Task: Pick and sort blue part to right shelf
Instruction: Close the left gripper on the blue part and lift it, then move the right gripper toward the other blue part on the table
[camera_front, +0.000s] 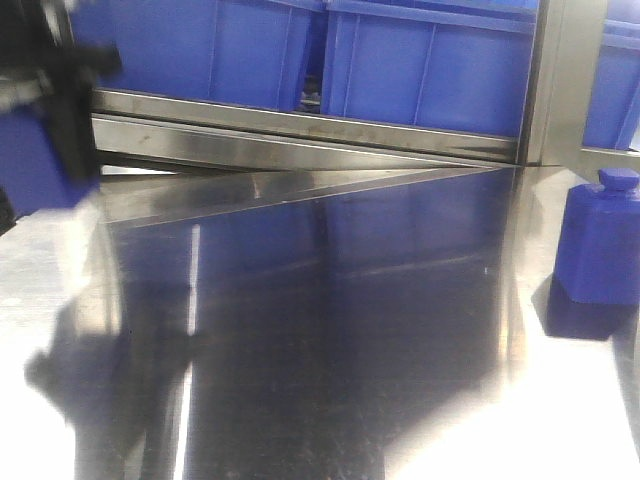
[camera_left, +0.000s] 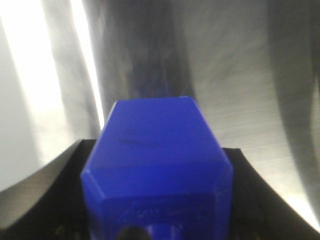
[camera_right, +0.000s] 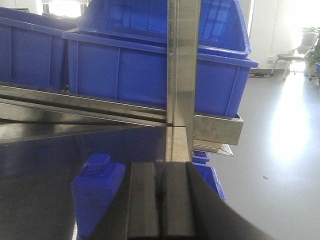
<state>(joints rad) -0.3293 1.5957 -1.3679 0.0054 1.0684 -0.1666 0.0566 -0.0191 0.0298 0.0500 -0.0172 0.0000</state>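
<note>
Carry step: left gripper (camera_left: 157, 150) jaws clamped on the blue part (camera_left: 150, 170), held above the worktop (camera_front: 300, 350) at far left (blurred in front view). Right gripper (camera_right: 160, 200) jaws together, idle. Next: clear the right shelf (camera_front: 300, 140) rail, release into a blue bin (camera_front: 430, 70).

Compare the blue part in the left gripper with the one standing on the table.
The held blue part is clamped in the left gripper; the standing blue part rests free on the steel table. The held blue part's neck points at the wrist camera; the standing blue part's neck points up. In the front view the held one is left, the standing one right, by the right shelf. Both are the same blue, with chamfered shoulders.
</note>
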